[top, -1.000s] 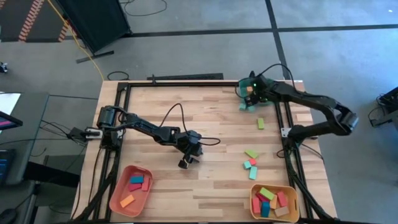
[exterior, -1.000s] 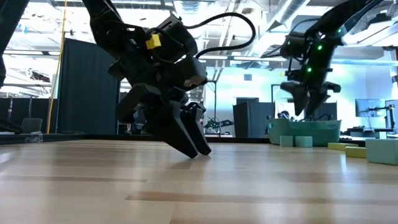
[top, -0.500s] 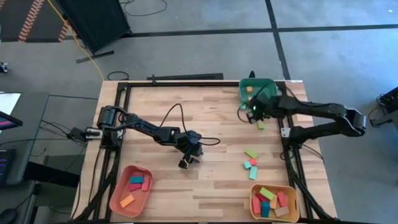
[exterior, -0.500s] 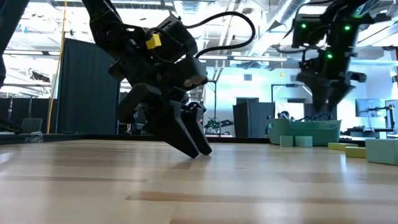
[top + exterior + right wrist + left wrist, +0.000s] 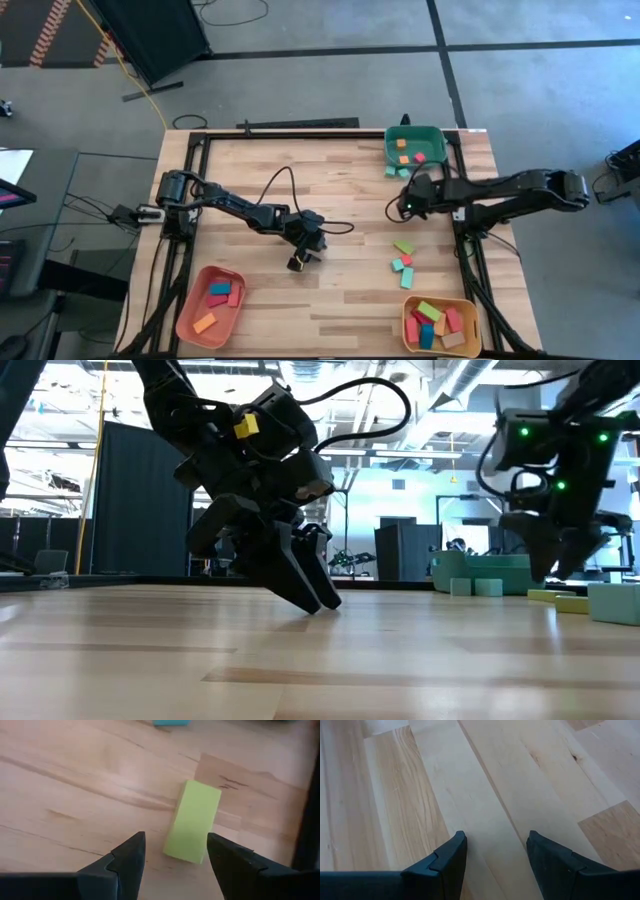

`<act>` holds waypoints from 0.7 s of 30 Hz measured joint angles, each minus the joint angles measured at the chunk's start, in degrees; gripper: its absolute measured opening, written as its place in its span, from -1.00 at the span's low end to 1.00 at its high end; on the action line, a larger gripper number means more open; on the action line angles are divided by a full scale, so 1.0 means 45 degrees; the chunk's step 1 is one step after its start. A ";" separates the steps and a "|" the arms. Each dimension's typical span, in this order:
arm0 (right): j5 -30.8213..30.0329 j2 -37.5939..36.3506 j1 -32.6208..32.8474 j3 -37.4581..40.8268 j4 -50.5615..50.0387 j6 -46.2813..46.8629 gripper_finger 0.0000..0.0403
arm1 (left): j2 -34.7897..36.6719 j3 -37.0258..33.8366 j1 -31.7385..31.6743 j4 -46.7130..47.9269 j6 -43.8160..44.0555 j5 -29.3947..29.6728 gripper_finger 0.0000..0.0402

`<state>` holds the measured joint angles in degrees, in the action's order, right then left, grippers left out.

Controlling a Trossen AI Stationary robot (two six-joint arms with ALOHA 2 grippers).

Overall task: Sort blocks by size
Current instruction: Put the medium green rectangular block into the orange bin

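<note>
**Right gripper poised over a lime bar, left gripper resting empty on bare wood**

High view: the left gripper (image 5: 297,262) sits low at mid-table over bare boards. The right gripper (image 5: 410,203) hangs just in front of the green tray (image 5: 415,131), which holds a few small blocks (image 5: 404,158); two teal ones lie just outside it. A loose cluster of green, teal and red blocks (image 5: 402,256) lies nearer the front, beside the yellow tray (image 5: 410,306) packed with bigger pieces. The salmon tray (image 5: 196,283) at front left holds four or so. The bar under the right gripper is hidden here by the arm.

Low view: the left gripper's fingertips (image 5: 318,603) touch or nearly touch the table (image 5: 300,660). The right gripper (image 5: 556,567) is partly cut off by the frame edge; teal blocks and a pale yellow-green bar lie at the far right edge.

Left wrist view: the fingers (image 5: 450,855) stand moderately apart with only wood between them.

Right wrist view: the fingers (image 5: 131,854) are spread wide, empty, with a lime-green bar (image 5: 193,820) lying flat ahead, nearer one finger. A teal block is cut off at the frame edge.

No writing is legible in any view.
</note>
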<state>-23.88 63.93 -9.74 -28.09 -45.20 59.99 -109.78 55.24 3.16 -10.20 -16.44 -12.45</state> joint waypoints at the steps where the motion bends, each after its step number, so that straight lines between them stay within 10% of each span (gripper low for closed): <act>1: 0.0003 0.0001 0.0000 0.0154 0.0179 0.0010 0.19 | 0.0000 0.0000 0.0000 -0.0003 -0.0001 -0.0005 -0.02; 21: -0.0162 -0.0030 -0.0154 0.1840 0.1965 0.0581 0.19 | -0.0005 0.0000 0.0010 -0.0154 0.0067 -0.0036 -0.02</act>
<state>-24.61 63.80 -10.43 -19.81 -36.36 62.60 -109.80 55.24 3.20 -10.89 -16.14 -12.61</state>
